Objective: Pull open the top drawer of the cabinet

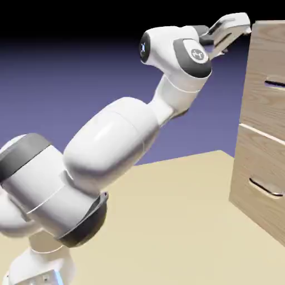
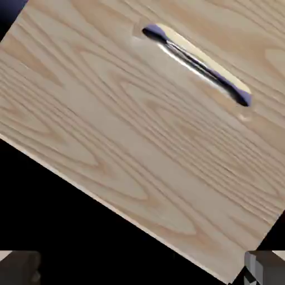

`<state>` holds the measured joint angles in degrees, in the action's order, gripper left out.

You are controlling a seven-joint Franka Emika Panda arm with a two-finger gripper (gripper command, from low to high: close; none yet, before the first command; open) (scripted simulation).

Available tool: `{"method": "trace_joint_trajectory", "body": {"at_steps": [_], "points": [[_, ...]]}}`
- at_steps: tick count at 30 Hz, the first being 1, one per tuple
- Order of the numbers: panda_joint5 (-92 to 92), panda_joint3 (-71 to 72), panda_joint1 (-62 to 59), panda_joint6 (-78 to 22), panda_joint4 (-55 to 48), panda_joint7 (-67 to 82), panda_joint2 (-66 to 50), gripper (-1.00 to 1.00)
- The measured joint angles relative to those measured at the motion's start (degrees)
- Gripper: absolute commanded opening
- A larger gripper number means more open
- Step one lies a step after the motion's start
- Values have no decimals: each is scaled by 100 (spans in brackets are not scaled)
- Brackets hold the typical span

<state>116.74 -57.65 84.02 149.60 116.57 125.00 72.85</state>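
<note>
1. The cabinet stands at the right edge of the exterior view, on the tan counter. Two wood-grain drawer fronts show on it, one above the other.
2. The top drawer is the upper panel. Its slim handle sits partway down the front, and the panel looks flush with the cabinet face — no gap shows.
3. The lower drawer lies beneath it, with its own handle.
4. The arm rises from the lower left and reaches up to the right. The hand is high, near the cabinet's top left corner and above the top drawer's handle; whether it touches the wood cannot be told.
5. In the hand view the drawer front fills most of the frame, tilted, with its handle up near the top, well away from the fingertips at the bottom edge.
6. The two tips sit far apart at the bottom corners with nothing between them — the hand is open and holds nothing.
</note>
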Motion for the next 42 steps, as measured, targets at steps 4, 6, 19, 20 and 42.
{"method": "trace_joint_trajectory", "body": {"at_steps": [4, 6, 19, 20, 42], "points": [[695, -343, 496, -145, -264, 997, 239, 0], [1042, -515, 744, -218, -397, 1495, 359, 0], [2639, -1379, 2191, -445, -1419, 3896, 898, 0], [2638, -1416, 2345, -391, -1627, 3950, 893, 0], [2321, -548, 294, -1398, 1369, 4015, 1784, -100]]}}
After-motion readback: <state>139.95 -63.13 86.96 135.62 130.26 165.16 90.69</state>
